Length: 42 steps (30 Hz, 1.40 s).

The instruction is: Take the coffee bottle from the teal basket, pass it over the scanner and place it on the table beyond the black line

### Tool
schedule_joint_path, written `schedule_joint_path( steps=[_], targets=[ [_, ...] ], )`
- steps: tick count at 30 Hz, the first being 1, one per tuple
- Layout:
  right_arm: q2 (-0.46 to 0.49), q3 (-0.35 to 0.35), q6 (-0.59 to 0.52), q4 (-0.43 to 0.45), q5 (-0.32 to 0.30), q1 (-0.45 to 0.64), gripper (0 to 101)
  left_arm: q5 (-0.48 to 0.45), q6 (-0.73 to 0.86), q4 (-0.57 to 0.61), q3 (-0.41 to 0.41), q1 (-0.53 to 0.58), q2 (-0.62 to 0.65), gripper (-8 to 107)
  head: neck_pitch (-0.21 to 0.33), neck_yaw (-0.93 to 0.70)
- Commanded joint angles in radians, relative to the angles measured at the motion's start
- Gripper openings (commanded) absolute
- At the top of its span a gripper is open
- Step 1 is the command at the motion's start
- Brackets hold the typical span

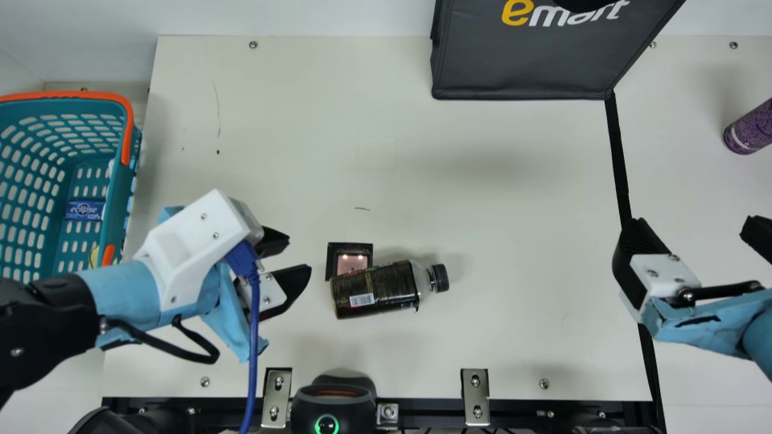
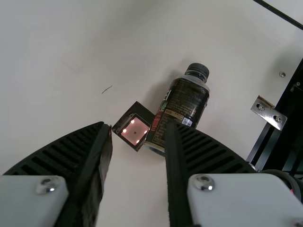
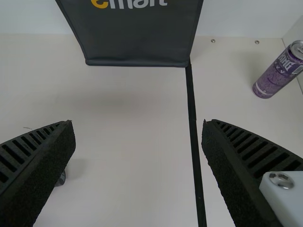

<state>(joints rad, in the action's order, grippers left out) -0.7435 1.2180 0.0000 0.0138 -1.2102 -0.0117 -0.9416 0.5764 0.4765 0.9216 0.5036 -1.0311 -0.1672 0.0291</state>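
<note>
Coffee bottle (image 1: 377,289) on its side mid-table, cap to the right, out of the teal basket (image 1: 122,202), left of the black line (image 1: 617,158). Left gripper (image 1: 299,255) just left of it, fingers parted, empty. Right gripper (image 1: 690,224) far right of it, wide open, holding nothing. Probably mid-transfer; scan unconfirmed. Next: left gripper rightward, grip body, carry across.

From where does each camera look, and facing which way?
Main view: on the neck, facing down at the table; left pincer and right pincer show.
Left wrist view: on that wrist, facing the coffee bottle; its fingers show.
Right wrist view: on that wrist, facing the dark bag; its fingers show.
Main and left wrist views share the bottle.
</note>
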Motion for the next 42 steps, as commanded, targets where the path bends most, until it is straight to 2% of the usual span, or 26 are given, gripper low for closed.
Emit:
schedule_joint_path(
  steps=[1,14,29,42],
  targets=[
    [0.000,0.000,0.000,0.000,0.000,0.000,95,-0.002,0.012,0.007,0.002,-0.008,-0.005,49,0.029,-0.002],
    [0.000,0.000,0.000,0.000,0.000,0.000,95,0.031,-0.001,-0.009,0.035,0.050,-0.053,90,0.029,-0.002],
    [0.000,0.000,0.000,0.000,0.000,0.000,95,0.097,-0.125,-0.137,0.138,0.249,-0.187,90,0.029,-0.002],
    [0.000,0.000,0.000,0.000,0.000,0.000,95,0.091,-0.193,-0.231,0.277,0.388,-0.360,90,0.029,-0.002]
  ],
)
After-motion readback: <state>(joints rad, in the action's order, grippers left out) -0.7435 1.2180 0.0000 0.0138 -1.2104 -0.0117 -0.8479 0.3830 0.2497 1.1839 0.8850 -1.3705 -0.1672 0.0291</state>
